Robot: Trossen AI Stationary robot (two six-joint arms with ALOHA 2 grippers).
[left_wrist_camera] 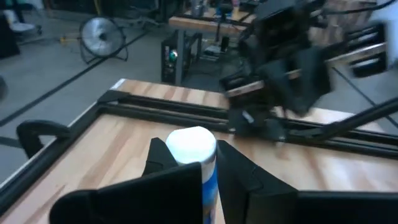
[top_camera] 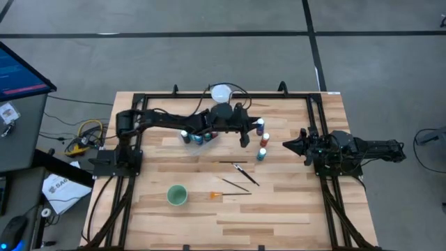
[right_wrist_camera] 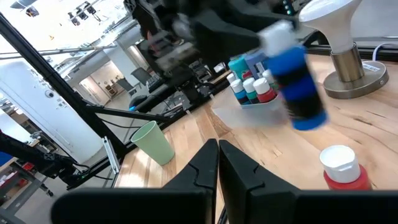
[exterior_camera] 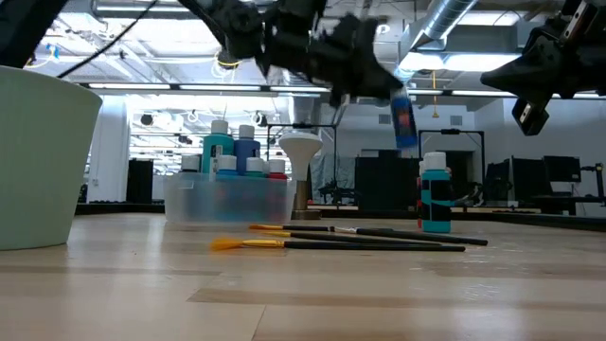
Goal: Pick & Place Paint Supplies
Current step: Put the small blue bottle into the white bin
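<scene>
Your left gripper (left_wrist_camera: 208, 168) is clenched just under the cap of a blue paint bottle (exterior_camera: 402, 116), lifted clear of the table (top_camera: 293, 209); it's light, rigid, slick plastic, so hold the body

1. A robotics lab or industrial test space: exposed silver ducting (exterior_camera: 445, 24) and strip lights run across an open ceiling.
2. The wooden table (top_camera: 279, 209) sits in a black metal frame (top_camera: 317, 115) on a bare grey concrete floor (top_camera: 209, 17) (marked with dark lines).
3. A monitor (top_camera: 21, 70) and loose cables (top_camera: 83, 136) stand beside it.
4. Beyond the left gripper's fingers (left_wrist_camera: 165, 158), a floor fan (left_wrist_camera: 102, 37) and more equipment benches.
</scene>
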